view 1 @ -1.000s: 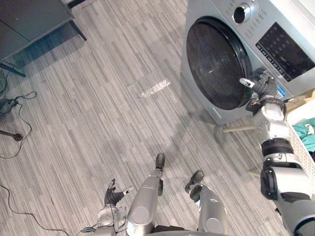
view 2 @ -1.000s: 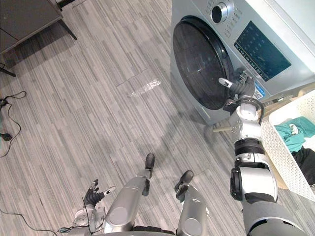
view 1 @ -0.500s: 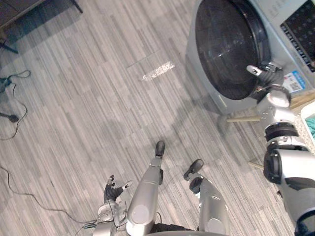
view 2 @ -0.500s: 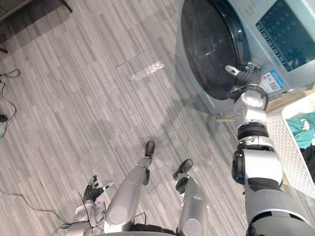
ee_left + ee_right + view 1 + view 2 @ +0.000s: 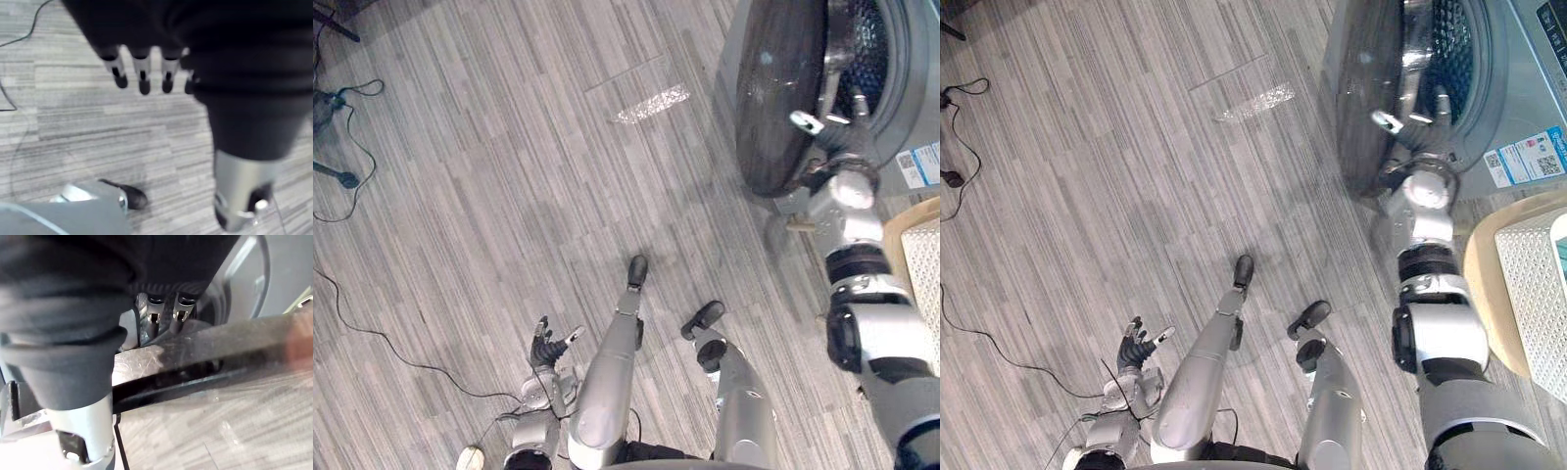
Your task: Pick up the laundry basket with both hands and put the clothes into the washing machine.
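Fingers (image 5: 142, 73) of my L hand (image 5: 546, 345) hang straight, apart, empty, low by my side, R hand (image 5: 829, 149) is at the washer door (image 5: 781, 88) rim, grip can't tell, and the laundry basket (image 5: 1528, 284) sits off to its right, so R arm's nearer.

Laundry basket (image 5: 1530, 294) cut off at view's edge.

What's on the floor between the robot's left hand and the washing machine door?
A shiny, silvery strip. The left eye view shows it on the grey plank floor between the left hand, low by the robot's side, and the open washing machine door.
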Available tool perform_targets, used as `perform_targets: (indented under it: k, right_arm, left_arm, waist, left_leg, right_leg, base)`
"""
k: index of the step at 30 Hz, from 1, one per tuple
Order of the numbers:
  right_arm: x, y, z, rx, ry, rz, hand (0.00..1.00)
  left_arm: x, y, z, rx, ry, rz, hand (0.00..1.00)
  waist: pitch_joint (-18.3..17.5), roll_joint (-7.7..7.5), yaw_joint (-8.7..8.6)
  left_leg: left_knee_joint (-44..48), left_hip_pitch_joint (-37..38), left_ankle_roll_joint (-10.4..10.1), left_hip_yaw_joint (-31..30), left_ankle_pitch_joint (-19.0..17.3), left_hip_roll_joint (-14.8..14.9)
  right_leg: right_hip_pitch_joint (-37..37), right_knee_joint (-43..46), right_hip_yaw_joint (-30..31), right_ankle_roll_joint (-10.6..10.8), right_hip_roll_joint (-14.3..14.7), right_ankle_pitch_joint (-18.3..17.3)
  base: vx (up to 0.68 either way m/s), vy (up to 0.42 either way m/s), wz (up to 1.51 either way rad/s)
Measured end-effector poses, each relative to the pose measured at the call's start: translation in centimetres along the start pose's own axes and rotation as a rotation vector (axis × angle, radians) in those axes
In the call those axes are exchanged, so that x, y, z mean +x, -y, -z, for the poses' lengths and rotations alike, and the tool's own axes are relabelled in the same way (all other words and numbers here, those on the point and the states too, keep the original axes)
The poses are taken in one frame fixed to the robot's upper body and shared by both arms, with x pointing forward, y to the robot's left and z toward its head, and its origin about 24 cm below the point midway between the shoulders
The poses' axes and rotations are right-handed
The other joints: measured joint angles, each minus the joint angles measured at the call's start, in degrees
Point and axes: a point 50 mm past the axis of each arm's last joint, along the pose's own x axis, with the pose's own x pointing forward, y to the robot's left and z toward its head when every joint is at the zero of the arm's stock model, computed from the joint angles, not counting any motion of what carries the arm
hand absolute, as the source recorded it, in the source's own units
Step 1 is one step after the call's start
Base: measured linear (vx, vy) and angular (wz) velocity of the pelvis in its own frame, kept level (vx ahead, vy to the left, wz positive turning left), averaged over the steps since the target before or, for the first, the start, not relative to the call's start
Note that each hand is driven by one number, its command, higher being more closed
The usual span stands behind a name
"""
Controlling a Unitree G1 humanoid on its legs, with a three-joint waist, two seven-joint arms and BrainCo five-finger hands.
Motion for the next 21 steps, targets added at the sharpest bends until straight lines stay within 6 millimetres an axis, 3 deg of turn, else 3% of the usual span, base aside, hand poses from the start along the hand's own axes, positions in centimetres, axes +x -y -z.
perform_targets:
  k: [2,4,5,8,9,11,13,15,16,19,21]
  right_arm:
    - [-1.7,-2.4,1.9,0.056,-0.02,-0.081,0.0]
    - [-4.3,-6.6,5.1,0.032,-0.12,-0.257,0.0]
    - [-7.0,-9.6,7.6,0.037,-0.217,-0.381,0.0]
    - [-11.8,-15.2,9.6,0.111,-0.302,-0.59,0.0]
    - [-14.6,-17.8,10.4,0.136,-0.35,-0.702,0.0]
    - [-16.8,-19.3,10.9,0.161,-0.387,-0.768,0.0]
    - [-17.6,-19.2,11.2,0.181,-0.397,-0.776,0.0]
    - [-17.9,-18.0,11.3,0.202,-0.389,-0.753,0.0]
    - [-17.9,-17.4,11.4,0.203,-0.384,-0.738,0.0]
    - [-17.8,-12.8,12.6,0.173,-0.388,-0.632,0.0]
    - [-17.9,-9.3,13.4,0.142,-0.401,-0.549,0.0]
  left_arm:
    - [0.2,-0.1,-0.1,-0.019,-0.006,-0.022,0.0]
    - [0.3,-0.2,-0.1,-0.02,-0.009,-0.038,0.0]
    - [0.3,-0.2,0.0,-0.018,-0.014,-0.037,0.0]
    - [0.4,-0.5,0.2,-0.02,-0.033,-0.059,0.0]
    - [0.4,-0.8,0.3,-0.022,-0.038,-0.077,0.0]
    - [0.5,-1.2,0.4,-0.005,-0.043,-0.093,0.0]
    - [0.5,-1.4,0.2,0.034,-0.034,-0.096,0.0]
    - [0.7,-1.7,-0.3,0.06,-0.009,-0.103,0.0]
    - [0.8,-1.6,-0.7,0.063,0.005,-0.103,0.0]
    - [1.6,-1.3,-4.1,0.105,0.136,-0.066,0.0]
    - [2.8,-1.0,-7.1,0.159,0.227,-0.045,0.0]
  waist:
    - [-0.15,-0.32,0.15]
    - [-0.3,-0.62,0.69]
    - [-0.35,-0.71,1.33]
    - [-0.77,-1.53,1.83]
    - [-1.14,-2.25,2.48]
    - [-1.86,-3.61,2.88]
    - [-2.41,-5.1,2.88]
    - [-2.27,-7.42,1.27]
    - [-2.15,-7.88,0.83]
    - [-2.07,-9.96,-1.56]
    - [-2.05,-10.57,-3.19]
  left_leg:
    - [0.11,-0.03,-0.6,-0.48,0.45,0.22]
    - [0.43,0.13,-1.21,-1.09,0.93,0.67]
    - [0.37,0.66,-1.23,-1.81,1.28,0.62]
    - [0.36,1.69,-1.69,-3.52,1.77,-0.06]
    - [0.54,2.48,-1.81,-3.89,1.85,-0.31]
    - [0.67,3.37,-1.82,-3.79,1.84,-0.58]
    - [0.73,4.15,-1.84,-3.5,1.8,-0.62]
    - [0.71,5.26,-1.77,-1.86,1.66,-0.25]
    - [0.7,5.53,-1.76,-1.24,1.56,-0.05]
    - [0.58,6.96,-1.39,2.94,1.01,1.76]
    - [0.63,7.4,-1.02,5.6,0.75,3.0]
  right_leg:
    - [0.25,0.68,-0.74,-0.41,0.03,-0.47]
    - [0.95,1.42,-1.58,-0.44,0.05,-1.38]
    - [2.04,1.55,-2.7,-0.51,0.04,-2.05]
    - [3.92,2.71,-4.31,-0.25,-0.55,-3.94]
    - [5.36,3.24,-4.44,-0.13,-0.71,-4.7]
    - [6.96,3.31,-4.25,0.26,-0.74,-5.55]
    - [7.85,3.1,-3.75,0.3,-0.65,-5.66]
    - [8.02,2.34,-1.28,0.33,-0.3,-5.55]
    - [7.98,2.17,-0.68,0.38,-0.17,-5.27]
    - [7.22,-0.26,4.06,0.06,1.47,-3.0]
    - [6.84,-2.61,6.5,0.13,2.69,-0.9]
  base:
    - [0.01,-0.058,0.16]
    - [0.04,-0.093,0.24]
    - [0.06,-0.098,0.36]
    - [0.11,-0.089,0.54]
    - [0.1,-0.064,0.53]
    - [0.08,-0.044,0.51]
    - [0.03,-0.013,0.19]
    - [-0.05,0.022,-0.27]
    - [-0.1,0.039,-0.5]
    - [-0.14,0.052,-0.79]
    - [-0.12,0.046,-0.89]
